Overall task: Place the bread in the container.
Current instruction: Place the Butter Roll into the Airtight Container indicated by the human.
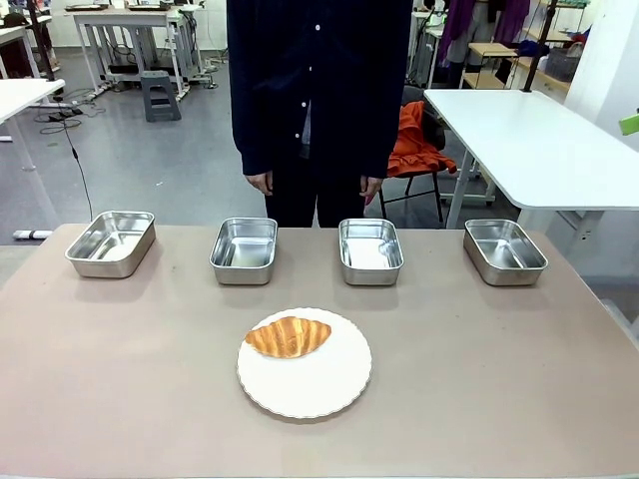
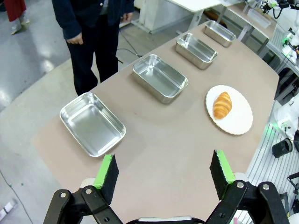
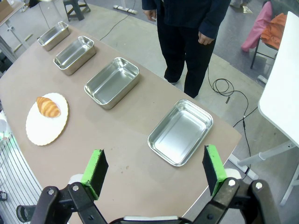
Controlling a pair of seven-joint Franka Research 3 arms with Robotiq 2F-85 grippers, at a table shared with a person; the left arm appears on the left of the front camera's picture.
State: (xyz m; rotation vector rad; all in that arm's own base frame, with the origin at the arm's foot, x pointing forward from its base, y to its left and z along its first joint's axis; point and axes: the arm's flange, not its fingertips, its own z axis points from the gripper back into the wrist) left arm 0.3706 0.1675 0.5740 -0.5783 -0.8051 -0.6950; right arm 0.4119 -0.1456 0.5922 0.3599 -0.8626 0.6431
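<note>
End effectors [image 2: 163, 170] [image 3: 154, 169] spread wide, empty

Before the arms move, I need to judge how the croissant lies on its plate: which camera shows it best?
The front view. The croissant lies near the camera, unobstructed, on the far-left part of the white plate, its ridges plain. Both wrist views show it whole too, but smaller and farther off.
</note>
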